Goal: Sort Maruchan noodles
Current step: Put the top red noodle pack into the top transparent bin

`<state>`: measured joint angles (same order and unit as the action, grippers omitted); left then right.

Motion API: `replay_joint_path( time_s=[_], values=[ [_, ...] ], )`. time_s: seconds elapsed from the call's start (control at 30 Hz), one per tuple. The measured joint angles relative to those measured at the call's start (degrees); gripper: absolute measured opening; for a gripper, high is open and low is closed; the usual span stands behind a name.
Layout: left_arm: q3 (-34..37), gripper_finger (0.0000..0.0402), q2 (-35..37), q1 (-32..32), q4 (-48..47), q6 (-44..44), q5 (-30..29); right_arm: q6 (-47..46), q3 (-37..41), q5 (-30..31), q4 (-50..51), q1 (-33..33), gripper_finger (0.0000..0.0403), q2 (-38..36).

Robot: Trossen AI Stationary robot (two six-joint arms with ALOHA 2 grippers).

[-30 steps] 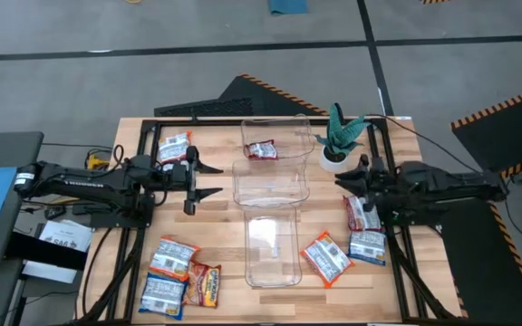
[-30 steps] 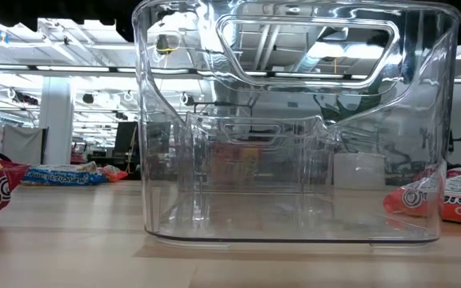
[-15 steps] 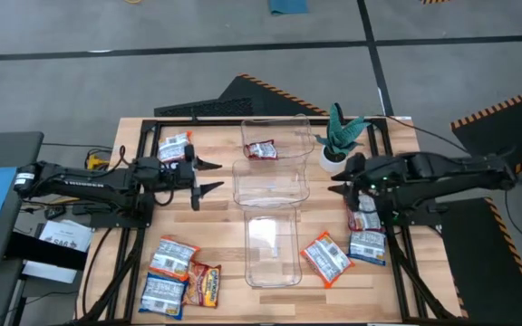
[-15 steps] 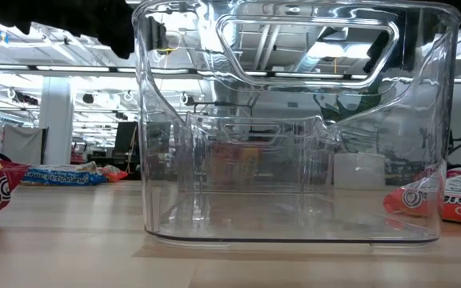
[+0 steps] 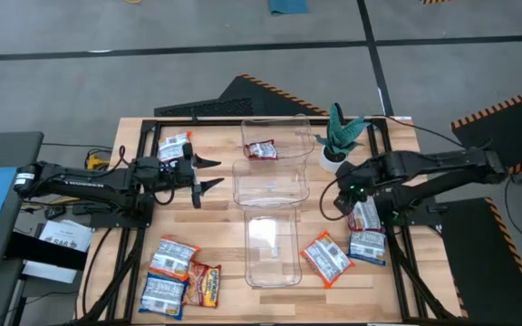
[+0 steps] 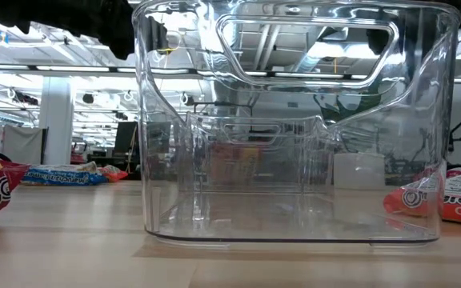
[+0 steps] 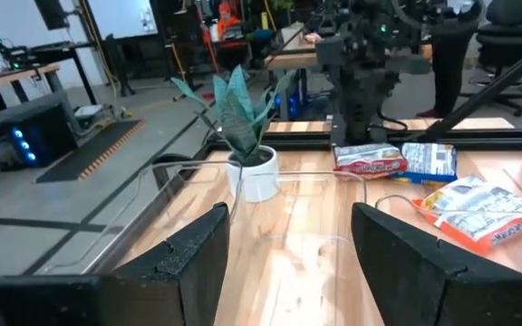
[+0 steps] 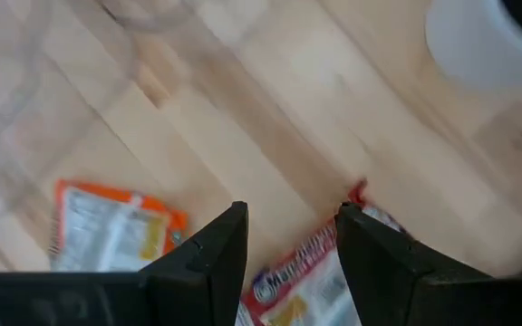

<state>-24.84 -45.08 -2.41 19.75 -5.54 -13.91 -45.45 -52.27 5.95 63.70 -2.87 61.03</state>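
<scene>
Right pincer (image 5: 341, 201), fingers parted and empty, descends toward a red noodle packet (image 5: 362, 215) on the tabletop (image 5: 216, 244); left pincer (image 5: 208, 173) open, well apart.

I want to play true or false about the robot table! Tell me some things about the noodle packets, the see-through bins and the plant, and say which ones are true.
1. One red noodle packet lies inside the far clear bin. True.
2. The near clear bin is full of packets. False: it holds none.
3. The right gripper is pointing down beside a red packet on the table, with its fingers apart. True.
4. The left gripper is holding a noodle packet. False: its fingers are open with nothing between them.
5. The plant in a white pot stands at the far right of the table, near the right arm. True.
</scene>
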Motion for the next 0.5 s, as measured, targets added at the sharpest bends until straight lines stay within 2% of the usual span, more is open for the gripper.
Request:
replay_joint_path(
  time_s=[0.2,0.5],
  values=[
    [0.0,0.0217,0.0,0.02,0.04,-0.2,0.0,-7.2,-0.04,1.47,1.21,-0.3,0.0189,7.59],
    [0.0,0.0217,0.0,0.02,-0.4,0.39,0.0,-6.1,-0.01,4.66,2.93,0.45,0.0189,22.02]
  ],
)
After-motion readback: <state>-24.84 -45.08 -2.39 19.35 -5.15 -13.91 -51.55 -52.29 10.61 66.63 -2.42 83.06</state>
